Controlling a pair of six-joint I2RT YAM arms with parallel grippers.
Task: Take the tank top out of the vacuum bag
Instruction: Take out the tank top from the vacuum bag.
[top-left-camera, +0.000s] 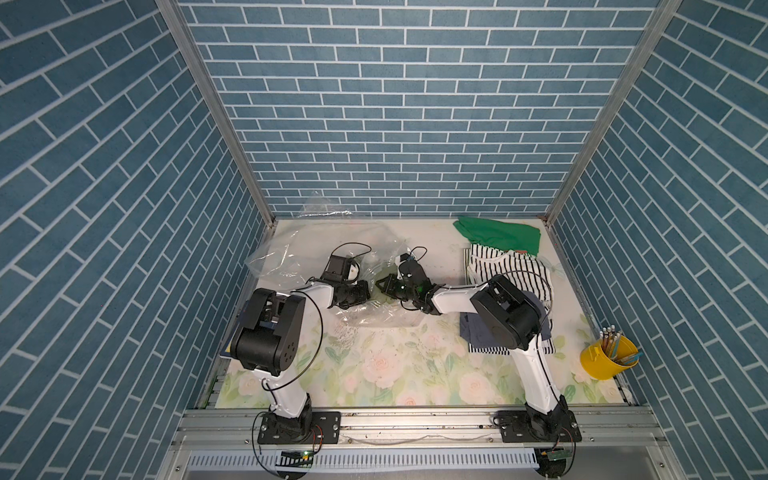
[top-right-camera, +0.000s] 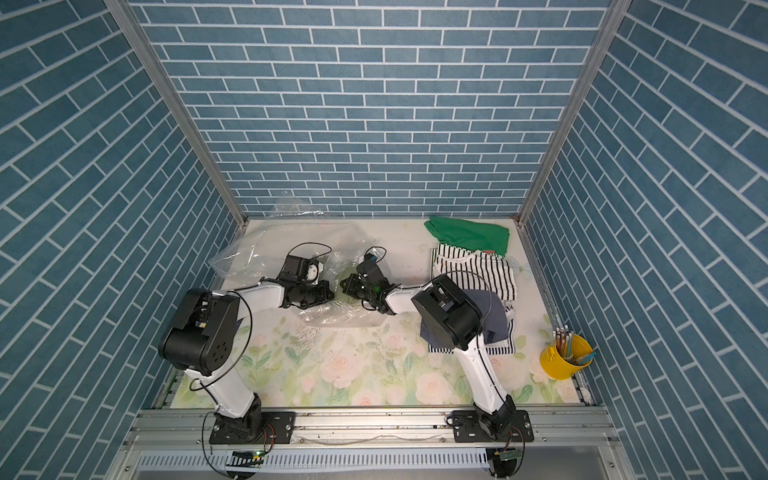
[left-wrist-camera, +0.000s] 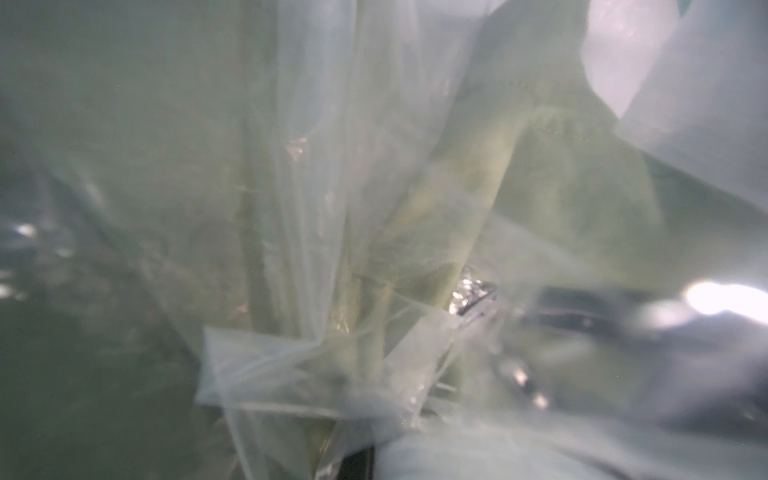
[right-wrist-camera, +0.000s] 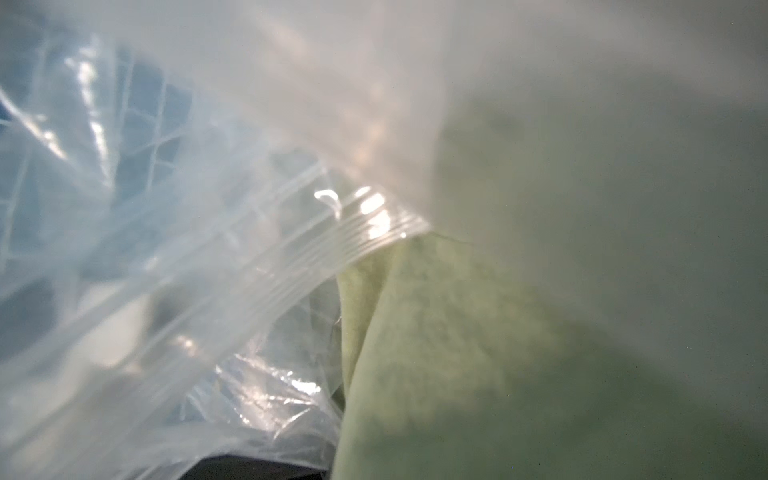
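Note:
The vacuum bag, crinkly clear plastic, lies crumpled at the back left of the table. Inside its mouth is the tank top, olive green, which also shows dimly through the plastic in the left wrist view. My left gripper is shut on a bunched fold of the vacuum bag. Facing it almost tip to tip, my right gripper has reached into the bag opening. Its fingers are drawn together on the olive fabric, which hides the jaws in the right wrist view.
A green garment and a striped one lie at the back right. A dark blue garment on more striped cloth sits under my right elbow. A yellow bucket of pencils stands at the right edge. Brick-patterned walls close three sides.

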